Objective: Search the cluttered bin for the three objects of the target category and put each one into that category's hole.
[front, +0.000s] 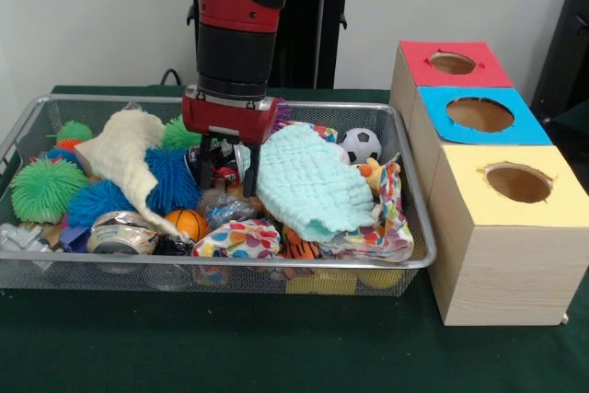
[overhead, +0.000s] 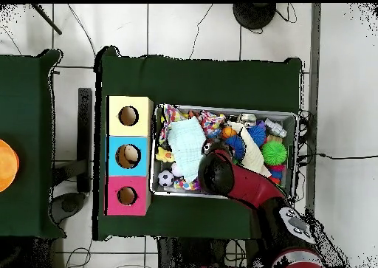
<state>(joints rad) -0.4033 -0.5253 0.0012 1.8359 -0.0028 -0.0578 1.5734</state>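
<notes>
Green table (front: 276,347), pincer (front: 225,172) tips buried among bin (front: 304,269) clutter

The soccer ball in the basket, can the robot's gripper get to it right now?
Probably yes. The soccer ball sits on top at the basket's back edge with nothing covering it. The gripper is down in the middle, left of the light blue cloth, so it must lift first.

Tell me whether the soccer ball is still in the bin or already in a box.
In the bin. The soccer ball sits inside the wire bin at its far right corner, beside the light blue cloth, not in any box hole.
</notes>
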